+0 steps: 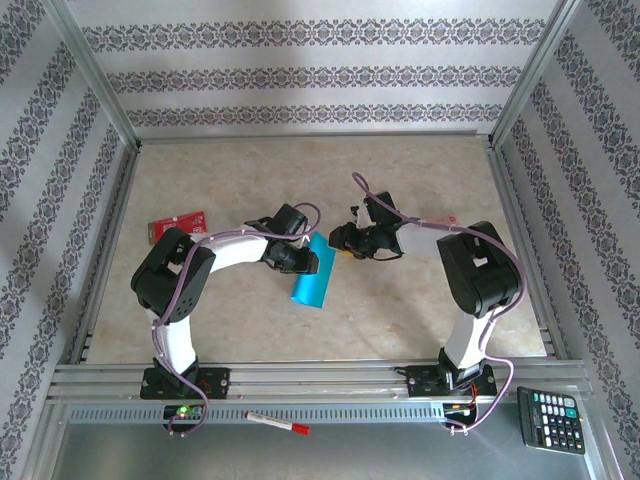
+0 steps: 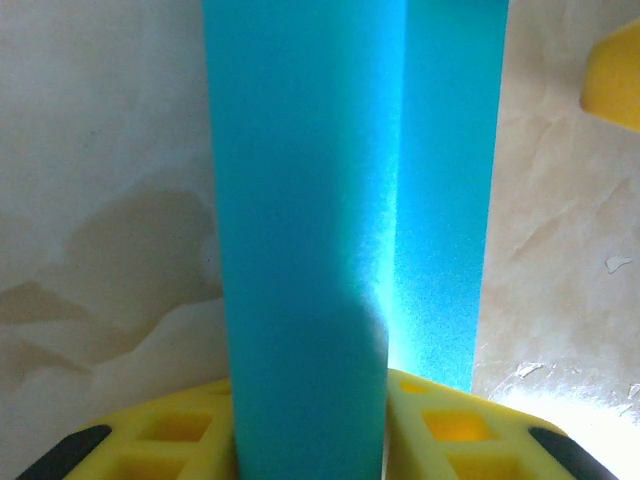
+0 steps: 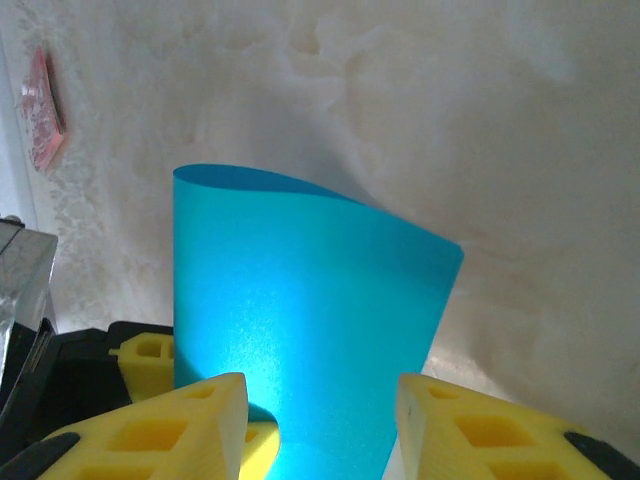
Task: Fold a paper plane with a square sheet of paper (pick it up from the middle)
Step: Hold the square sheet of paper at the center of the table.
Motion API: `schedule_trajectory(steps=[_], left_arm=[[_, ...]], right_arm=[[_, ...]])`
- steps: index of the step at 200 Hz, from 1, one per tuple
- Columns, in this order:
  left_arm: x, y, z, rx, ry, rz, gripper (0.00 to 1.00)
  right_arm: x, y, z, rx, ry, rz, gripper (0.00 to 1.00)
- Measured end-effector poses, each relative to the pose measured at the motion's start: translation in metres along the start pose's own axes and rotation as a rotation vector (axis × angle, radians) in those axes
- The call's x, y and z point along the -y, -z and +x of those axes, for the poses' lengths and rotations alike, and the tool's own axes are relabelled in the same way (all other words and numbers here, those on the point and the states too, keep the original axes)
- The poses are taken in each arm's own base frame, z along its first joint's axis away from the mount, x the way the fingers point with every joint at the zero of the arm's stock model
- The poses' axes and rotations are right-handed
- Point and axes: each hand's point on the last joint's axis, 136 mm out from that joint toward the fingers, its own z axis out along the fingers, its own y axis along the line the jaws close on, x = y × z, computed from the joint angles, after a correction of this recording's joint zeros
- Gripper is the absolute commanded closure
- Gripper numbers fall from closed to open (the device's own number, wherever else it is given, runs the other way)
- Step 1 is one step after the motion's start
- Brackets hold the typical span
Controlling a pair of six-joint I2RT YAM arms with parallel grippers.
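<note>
Beige marbled table, patterned wallpaper on three sides, aluminium frame around it. Far left on the table: a red-and-white card, lying flat and right by the left arm's elbow.

Left gripper is near mid-table. In the left wrist view its jaws are partly closed with the square sheet of paper filling the whole gap between the yellow fingers. The sheet touches both inner faces and reads as gripped. It is bent double into a long strip running straight out from the jaws, with a second layer showing to the right of the front one.

From the top, the sheet sticks out from the left gripper toward the near edge, between the two arms.

Right gripper sits just right of the sheet. In the right wrist view its jaws stand partly open and the curved sheet rises out of the gap. There is a sliver of clearance at the left finger, and the right finger sits at the sheet's edge. No pinch visible.

Far right, off the table on the front ledge: a calculator.
</note>
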Motion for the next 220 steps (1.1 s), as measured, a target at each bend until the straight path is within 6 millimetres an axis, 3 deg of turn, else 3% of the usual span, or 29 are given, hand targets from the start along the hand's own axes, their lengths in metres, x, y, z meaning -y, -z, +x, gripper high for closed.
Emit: schedule_trajectory(steps=[76, 178, 196, 220], left_arm=[[0.0, 0.0, 0.001, -0.001, -0.007, -0.011, 0.65], [0.0, -0.001, 0.0, -0.003, -0.005, -0.013, 0.65], [0.0, -0.001, 0.0, -0.002, -0.005, -0.014, 0.65], [0.0, -0.001, 0.001, -0.003, -0.005, -0.015, 0.65]], right_arm=[[0.014, -0.012, -0.002, -0.014, -0.017, 0.037, 0.6], [0.014, -0.011, -0.007, -0.006, -0.018, 0.039, 0.61], [0.014, -0.009, -0.009, -0.002, -0.023, 0.034, 0.65], [0.007, -0.001, -0.009, 0.005, -0.019, 0.009, 0.77]])
